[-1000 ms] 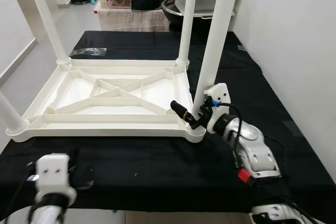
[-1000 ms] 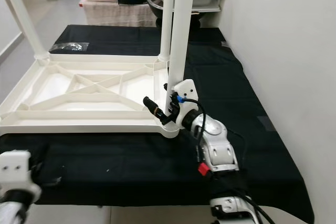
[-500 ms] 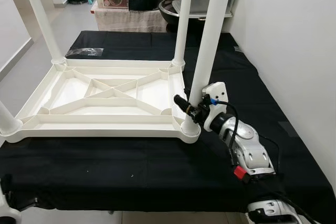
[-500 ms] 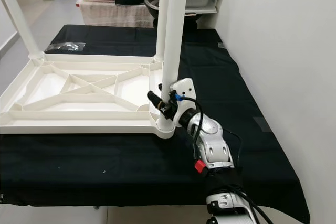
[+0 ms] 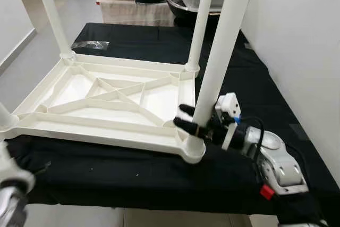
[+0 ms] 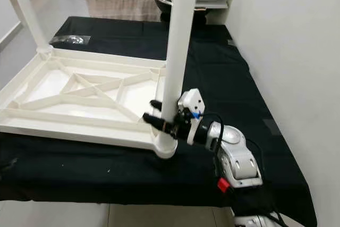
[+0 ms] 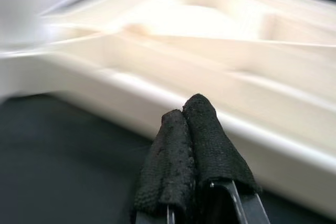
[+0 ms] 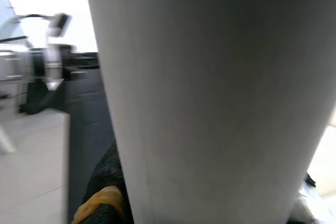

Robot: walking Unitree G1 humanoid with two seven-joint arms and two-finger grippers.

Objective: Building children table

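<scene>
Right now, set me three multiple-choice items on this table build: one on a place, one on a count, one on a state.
1. Where does the right claw grip?
A. the near right leg, low by its socket
B. the far left leg
C. the plastic bag

2. How many legs stand in the upturned white tabletop?
A. two
B. three
C. four

3. How are the left claw fingers?
A. spread wide
B. pressed together, holding nothing
C. shut on a leg

Answers: 1 A, black fingers straddle that leg just above the corner socket. 2 C, one leg rises at each corner. 3 B, the left wrist view shows both tips touching, with the tabletop's edge beyond.
</scene>
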